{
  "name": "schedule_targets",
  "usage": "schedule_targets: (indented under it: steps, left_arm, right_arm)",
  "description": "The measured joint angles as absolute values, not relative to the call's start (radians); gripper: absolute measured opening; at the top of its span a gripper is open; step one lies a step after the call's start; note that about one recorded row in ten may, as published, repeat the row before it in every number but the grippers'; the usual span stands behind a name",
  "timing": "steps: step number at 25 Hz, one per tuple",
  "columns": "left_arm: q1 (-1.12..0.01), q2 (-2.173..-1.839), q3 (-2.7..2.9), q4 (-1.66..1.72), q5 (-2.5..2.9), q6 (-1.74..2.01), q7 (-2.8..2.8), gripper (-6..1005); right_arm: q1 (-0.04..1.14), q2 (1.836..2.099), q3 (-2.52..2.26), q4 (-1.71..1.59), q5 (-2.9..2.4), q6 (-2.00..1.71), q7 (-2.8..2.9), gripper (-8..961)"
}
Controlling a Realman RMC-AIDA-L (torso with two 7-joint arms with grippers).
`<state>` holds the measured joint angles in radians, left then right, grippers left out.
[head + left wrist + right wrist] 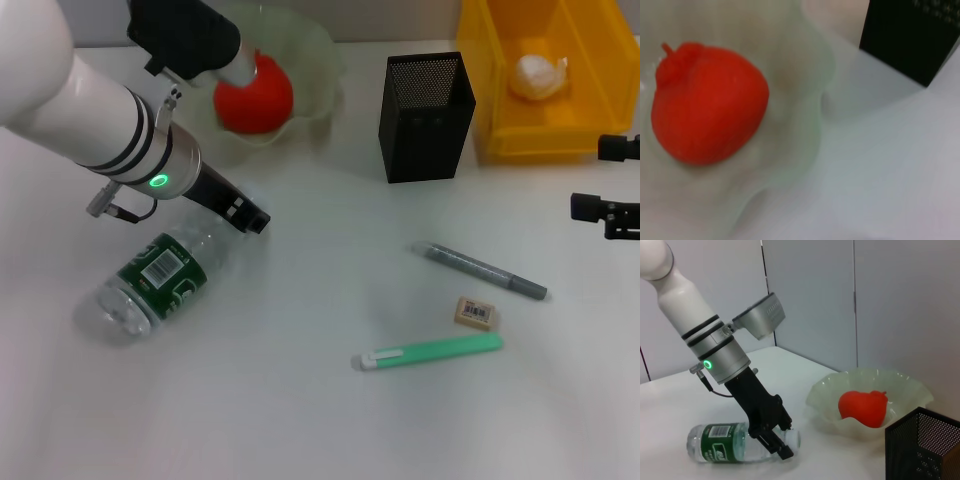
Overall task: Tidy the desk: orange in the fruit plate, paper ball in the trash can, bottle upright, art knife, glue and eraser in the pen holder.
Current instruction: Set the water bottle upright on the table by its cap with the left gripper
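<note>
The orange (256,95) lies in the pale-green fruit plate (318,60); the left wrist view shows the orange (707,102) close up, in the plate (805,140). The paper ball (536,75) rests inside the yellow trash can (490,90). On its side at the front left lies the bottle (150,280), cap end toward my left gripper (248,216), which reaches down at the bottle's neck (790,437). The green art knife (430,352), grey glue stick (480,270) and eraser (475,313) lie on the table right of centre. The black mesh pen holder (425,115) stands upright. My right gripper (612,180) hangs open at the right edge.
The white table (300,420) runs from the bottle to the small items. Plate, pen holder and trash can stand in a row along the back. Grey partition walls (810,295) stand behind the table.
</note>
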<state>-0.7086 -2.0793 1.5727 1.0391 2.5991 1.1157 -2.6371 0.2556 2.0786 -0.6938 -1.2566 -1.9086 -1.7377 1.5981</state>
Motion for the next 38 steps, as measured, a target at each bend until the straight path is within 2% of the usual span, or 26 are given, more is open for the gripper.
schedule_targets:
  steps: [3, 8, 10, 14, 17, 20, 22, 25, 38]
  left_arm:
    - [-0.624, -2.072, 1.566, 1.211, 2.578, 1.169, -2.622, 471]
    - [-0.555, -2.068, 1.543, 1.335, 2.541, 1.200, -2.605, 450]
    - [-0.457, -2.068, 1.472, 1.491, 2.453, 1.238, -2.538, 450]
    - [-0.382, -2.067, 1.424, 1.585, 2.364, 1.245, -2.485, 449]
    - [-0.253, -2.068, 1.348, 1.630, 2.160, 1.216, -2.337, 449]
    - [-0.253, -2.068, 1.348, 1.630, 2.160, 1.216, -2.337, 449]
    - [-0.202, -2.070, 1.339, 1.572, 2.016, 1.164, -2.220, 450]
    - [-0.183, -2.071, 1.336, 1.469, 1.880, 1.112, -2.084, 450]
    - [-0.236, -2.069, 1.202, 1.206, 1.682, 1.060, -1.766, 493]
  right_arm:
    - [0.263, 2.079, -0.692, -1.255, -1.903, -1.738, 1.599, 834]
    - [0.274, 2.079, -0.693, -1.260, -1.898, -1.739, 1.599, 833]
    - [0.284, 2.081, -0.694, -1.257, -1.897, -1.743, 1.599, 833]
    - [0.299, 2.082, -0.702, -1.252, -1.896, -1.741, 1.598, 833]
    - [0.313, 2.084, -0.703, -1.250, -1.896, -1.742, 1.599, 833]
    - [0.319, 2.085, -0.703, -1.249, -1.896, -1.746, 1.603, 832]
    - [0.323, 2.085, -0.703, -1.248, -1.896, -1.748, 1.609, 832]
    - [0.327, 2.086, -0.704, -1.246, -1.891, -1.751, 1.613, 832]
    - [0.325, 2.086, -0.706, -1.243, -1.882, -1.756, 1.616, 831]
